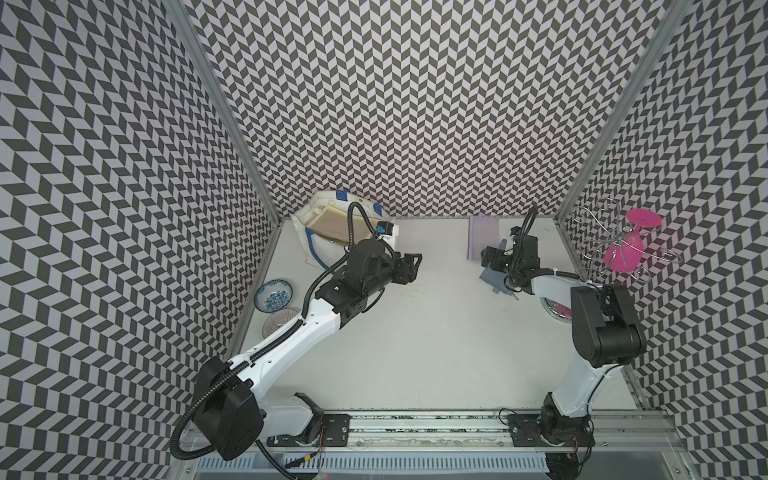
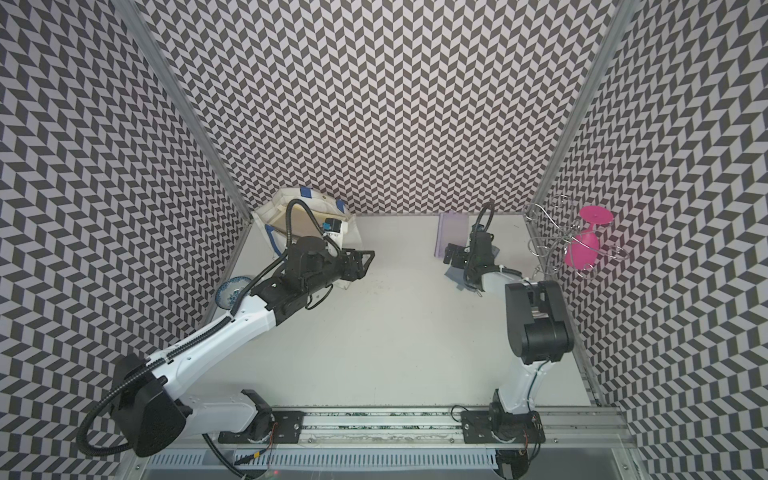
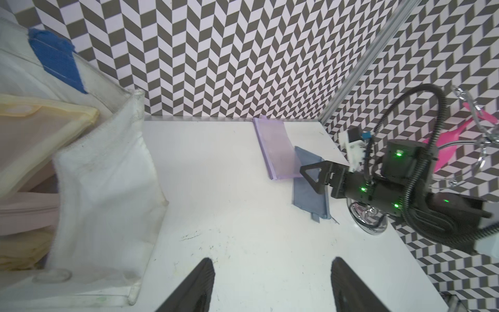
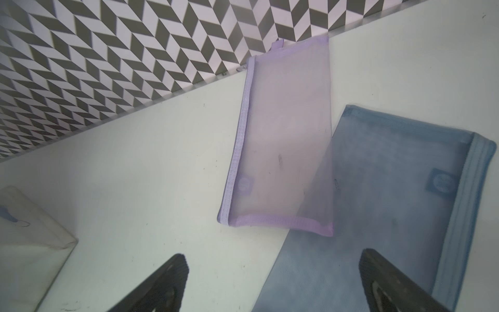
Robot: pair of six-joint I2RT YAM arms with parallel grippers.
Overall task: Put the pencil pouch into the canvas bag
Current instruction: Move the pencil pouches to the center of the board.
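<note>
Right pincer [image 4: 272, 258], spread and empty, is nearer: the purple pencil pouch [image 4: 280, 140] lies lengthwise just ahead. Left pincer [image 3: 272, 262], spread too, flanks the canvas bag [image 3: 108, 175].

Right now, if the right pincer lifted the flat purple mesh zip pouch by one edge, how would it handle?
The flat purple mesh zip pouch looks thin and see-through, so it would probably sag. It seems empty, so likely light. Its corner lies over the blue mesh pouch, which might shift.
</note>
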